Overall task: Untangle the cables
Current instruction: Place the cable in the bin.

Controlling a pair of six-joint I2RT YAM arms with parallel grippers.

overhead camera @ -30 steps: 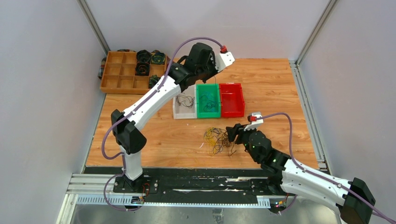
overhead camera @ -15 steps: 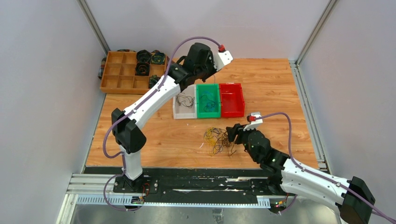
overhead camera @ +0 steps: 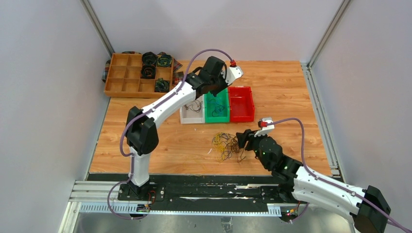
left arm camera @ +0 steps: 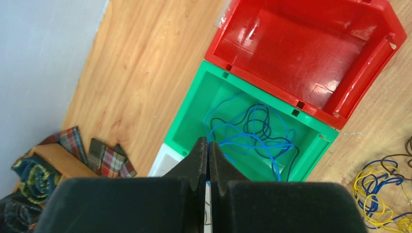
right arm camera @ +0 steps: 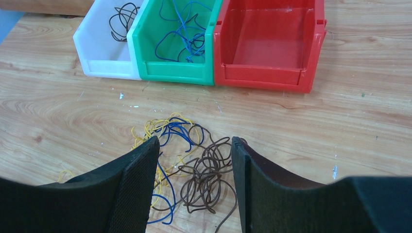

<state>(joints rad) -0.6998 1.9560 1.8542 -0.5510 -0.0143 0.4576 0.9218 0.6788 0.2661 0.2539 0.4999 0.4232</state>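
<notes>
A tangle of yellow, blue and brown cables [overhead camera: 226, 145] lies on the wooden table. My right gripper [overhead camera: 239, 140] hovers just right of it, open. In the right wrist view the gripper [right arm camera: 194, 141] straddles the brown cable clump [right arm camera: 206, 177], with blue cable [right arm camera: 176, 130] and yellow cable [right arm camera: 145, 131] to its left. My left gripper [overhead camera: 213, 93] is over the green bin [overhead camera: 216, 119]. In the left wrist view it [left arm camera: 208, 141] is shut on a thin blue cable that trails into the blue cables [left arm camera: 252, 136] in the green bin [left arm camera: 187, 119].
A white bin [overhead camera: 191, 121] holding a dark cable [right arm camera: 121, 14] stands left of the green bin, and an empty red bin [overhead camera: 241, 119] stands right of it. A wooden compartment tray [overhead camera: 131, 73] with dark fabric coils [overhead camera: 148, 58] is at the back left. Plaid fabric pieces [left arm camera: 107, 155] lie beside it.
My left arm has lowered, bringing its gripper down over the green bin. The right arm and the tangle have not moved.
</notes>
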